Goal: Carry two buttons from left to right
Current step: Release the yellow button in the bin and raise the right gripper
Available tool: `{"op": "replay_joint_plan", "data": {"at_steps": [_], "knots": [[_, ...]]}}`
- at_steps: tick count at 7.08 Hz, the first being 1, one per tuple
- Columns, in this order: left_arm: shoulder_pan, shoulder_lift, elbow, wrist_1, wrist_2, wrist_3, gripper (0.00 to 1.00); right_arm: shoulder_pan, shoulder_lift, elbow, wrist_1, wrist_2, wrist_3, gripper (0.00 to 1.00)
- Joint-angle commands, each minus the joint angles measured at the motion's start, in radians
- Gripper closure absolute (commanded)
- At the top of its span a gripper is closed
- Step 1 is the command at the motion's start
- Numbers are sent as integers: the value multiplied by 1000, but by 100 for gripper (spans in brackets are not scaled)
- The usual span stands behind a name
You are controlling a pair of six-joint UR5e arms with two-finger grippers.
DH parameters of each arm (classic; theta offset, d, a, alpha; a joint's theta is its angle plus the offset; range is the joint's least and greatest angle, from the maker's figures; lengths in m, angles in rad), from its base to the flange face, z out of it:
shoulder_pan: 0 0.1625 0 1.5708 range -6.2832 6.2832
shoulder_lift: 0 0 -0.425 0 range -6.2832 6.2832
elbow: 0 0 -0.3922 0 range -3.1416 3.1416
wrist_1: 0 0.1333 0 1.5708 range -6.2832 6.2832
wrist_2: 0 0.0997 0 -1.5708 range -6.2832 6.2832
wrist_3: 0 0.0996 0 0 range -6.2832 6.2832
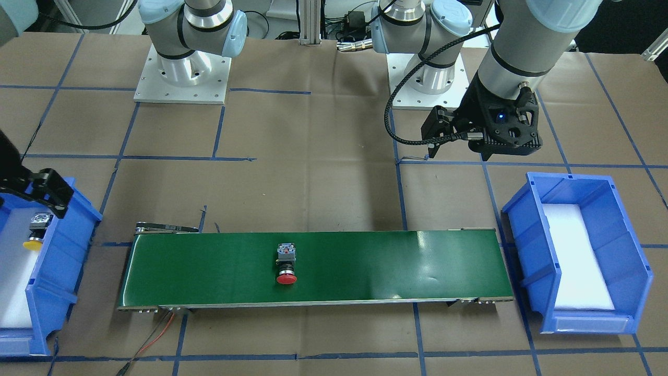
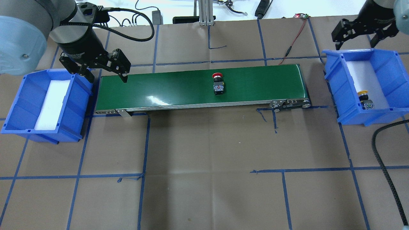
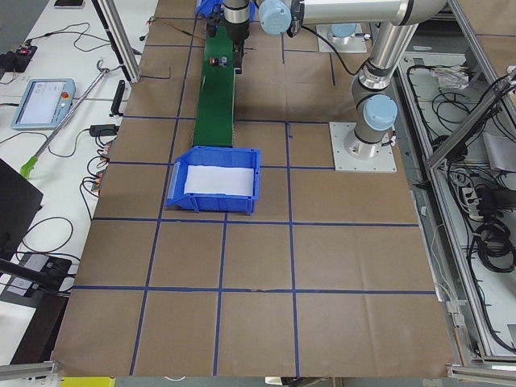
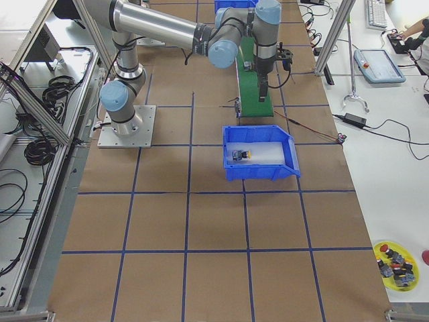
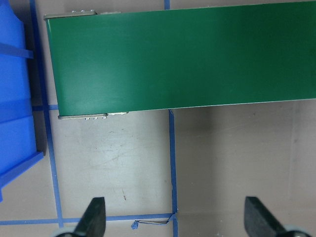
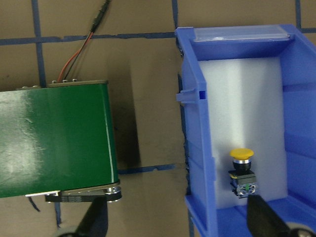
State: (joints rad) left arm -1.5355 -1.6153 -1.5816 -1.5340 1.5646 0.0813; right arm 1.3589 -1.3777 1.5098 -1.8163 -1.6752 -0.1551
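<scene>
The red button (image 1: 286,264) lies on its side near the middle of the green conveyor belt (image 1: 365,261); it also shows in the overhead view (image 2: 218,83). The yellow button (image 2: 364,99) lies on white foam in the right blue bin (image 2: 338,86), and shows in the right wrist view (image 6: 242,170). My left gripper (image 2: 107,74) is open and empty, above the paper beside the belt, near its left end; its wrist view (image 5: 175,219) shows bare paper between the fingers. My right gripper (image 2: 364,35) is open and empty, above the right bin's belt-side rim.
The left blue bin (image 2: 19,105) holds only a white foam pad. A red-and-black cable (image 2: 295,38) runs from the belt's right end to the table's back. A thick black cable (image 2: 383,159) hangs at the right. Brown paper with blue tape lines covers the table.
</scene>
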Motion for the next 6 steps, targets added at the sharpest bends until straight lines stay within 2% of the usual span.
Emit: {"op": "replay_joint_plan", "data": {"at_steps": [1, 6], "knots": [[0, 0, -1, 0, 0, 0, 0, 115, -7, 3, 32, -9, 139, 1], [0, 2, -2, 0, 0, 0, 0, 149, 32, 9, 25, 8, 210, 1]]}}
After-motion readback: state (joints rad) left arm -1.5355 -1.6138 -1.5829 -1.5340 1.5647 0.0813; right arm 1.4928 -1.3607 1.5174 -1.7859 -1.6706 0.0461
